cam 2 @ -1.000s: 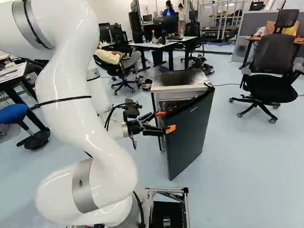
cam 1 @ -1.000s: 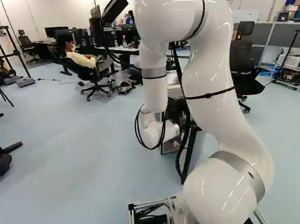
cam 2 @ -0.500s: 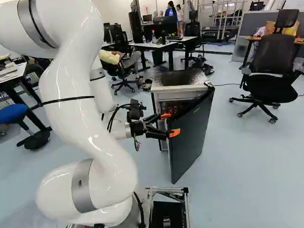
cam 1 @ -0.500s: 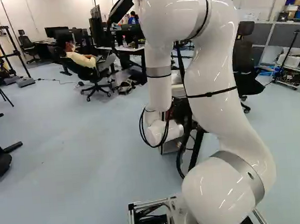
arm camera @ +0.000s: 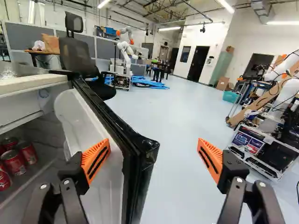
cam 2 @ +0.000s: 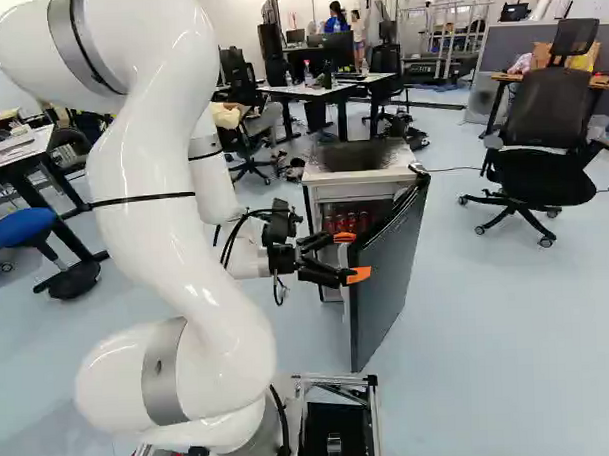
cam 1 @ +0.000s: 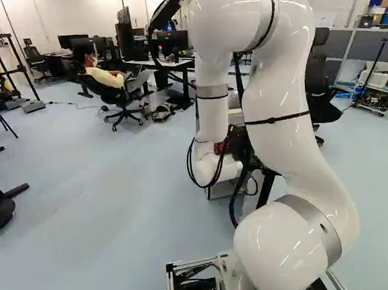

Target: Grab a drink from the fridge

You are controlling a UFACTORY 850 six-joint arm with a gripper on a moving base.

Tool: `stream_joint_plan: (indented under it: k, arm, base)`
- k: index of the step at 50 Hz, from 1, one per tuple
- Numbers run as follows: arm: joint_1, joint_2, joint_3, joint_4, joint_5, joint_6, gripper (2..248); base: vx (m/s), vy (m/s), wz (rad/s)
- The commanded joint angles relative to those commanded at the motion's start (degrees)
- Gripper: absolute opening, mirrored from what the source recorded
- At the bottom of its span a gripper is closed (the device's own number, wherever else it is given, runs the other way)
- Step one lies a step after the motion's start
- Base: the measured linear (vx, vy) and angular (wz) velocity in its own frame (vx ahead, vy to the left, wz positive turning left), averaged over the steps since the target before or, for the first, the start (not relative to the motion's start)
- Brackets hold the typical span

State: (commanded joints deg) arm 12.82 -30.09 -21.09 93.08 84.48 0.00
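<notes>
- shows the pincer point(arm camera: 153, 143) spread wide and pinching nothing, with the free edge of the fridge door point(arm camera: 140, 154) reaching between the pads point(arm camera: 96, 161).
- finds the drinks, red cans point(arm camera: 16, 159), inside the fridge point(arm camera: 28, 84), off to the pincer's inner-door side.
- if closed here, would likely clamp the door instead of a can.
- on swinging toward the cans, could catch the pad beside the inner face and drag or shove the door; calls for backing clear of the edge first.
- with the door only partly open, leaves little room beside the pincer, so may scrape the wrist on going in.
- at the cans, may topple a neighbour, from close packing and widely spread pads.
</notes>
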Motion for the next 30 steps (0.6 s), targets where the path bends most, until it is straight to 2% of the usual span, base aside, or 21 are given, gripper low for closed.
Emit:
stream_joint_plan:
  k: [30]
  arm:
    - [-5.55, -0.12, -0.71, 2.77, 0.13, 0.0, 247]
  base:
    - [0.0, 0.0, 0.0]
